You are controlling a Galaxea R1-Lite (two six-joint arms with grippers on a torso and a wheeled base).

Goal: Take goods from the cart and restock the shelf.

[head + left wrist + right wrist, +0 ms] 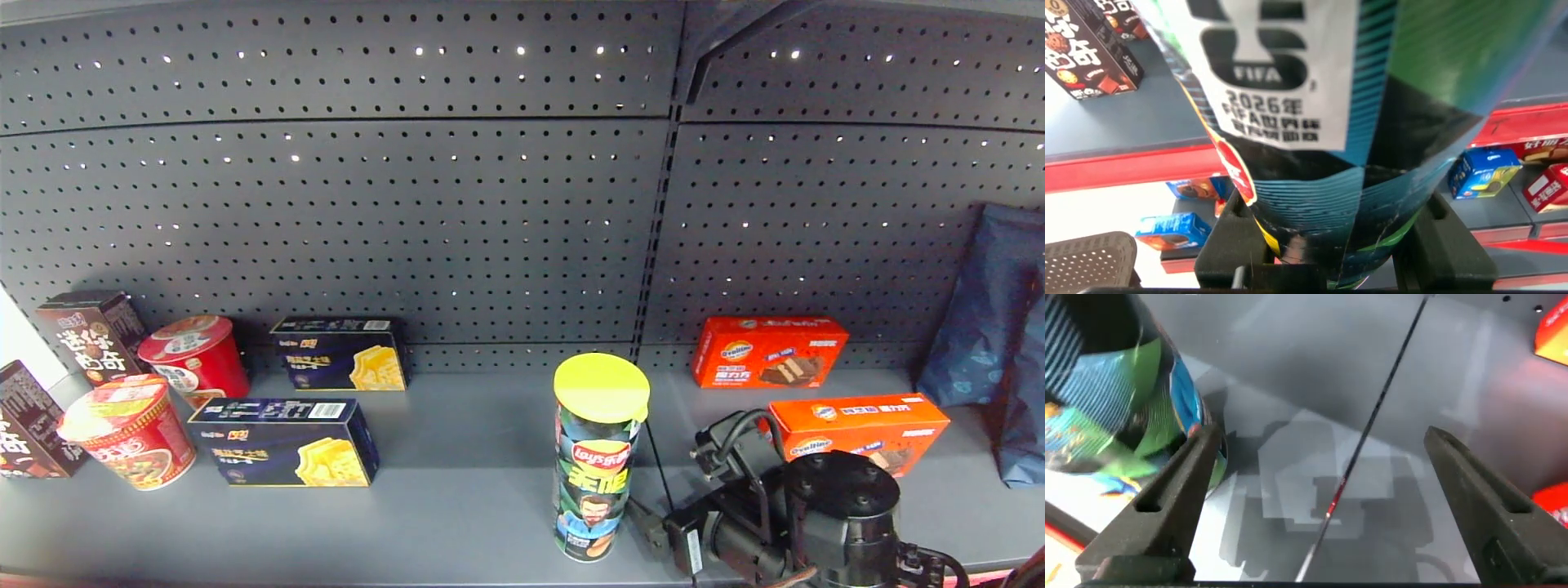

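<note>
In the left wrist view the left hand [1339, 237] pinches a chips can [1290, 82]. On the shelf [473, 498], a noodle cup [131, 433] is at the left and a second chips can [598, 465] stands upright in the middle. Just beside it, at the lower right, is the spread right hand [1321, 439].

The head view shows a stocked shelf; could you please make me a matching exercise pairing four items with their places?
Items:
1 chip can
2 orange boxes
3 red noodle cups
4 blue bag

Places:
A far right end
B left part of the shelf
C upright near the middle
D between can and bag

Pairs: 1-C, 2-D, 3-B, 4-A
</note>
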